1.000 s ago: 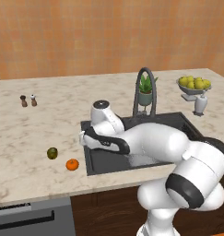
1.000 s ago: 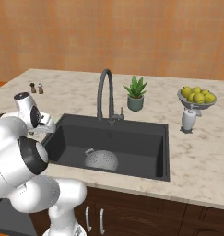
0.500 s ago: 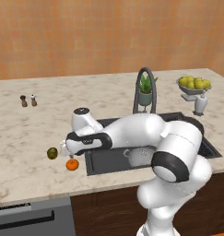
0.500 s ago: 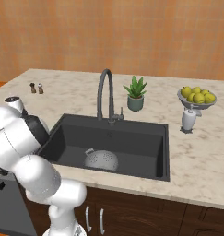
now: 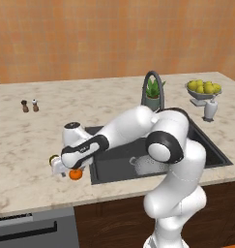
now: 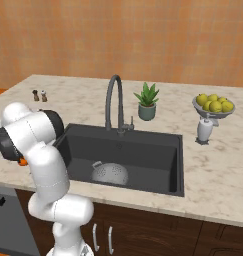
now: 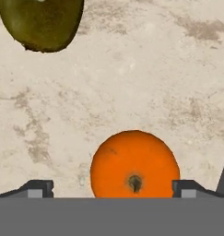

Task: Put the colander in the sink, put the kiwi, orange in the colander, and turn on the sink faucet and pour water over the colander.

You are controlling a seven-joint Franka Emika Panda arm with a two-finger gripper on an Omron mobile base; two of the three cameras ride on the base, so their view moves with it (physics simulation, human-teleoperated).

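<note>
Swinging left from over the sink (image 5: pixel 213 152), the arm now has its gripper (image 7: pixel 111 190) low over the counter (image 5: pixel 22 145), jaws wide and empty, astride the orange (image 7: pixel 134 164). Judgement: orange pickup is next; colander (image 6: pixel 109 173) already sits in the basin. Count: one orange at 6 o'clock in the hand view, one kiwi (image 7: pixel 41 22) at 11 o'clock, one colander, one faucet (image 6: pixel 113 102), no water running.

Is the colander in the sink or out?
In. The colander sits on the sink floor, below the faucet.
</note>
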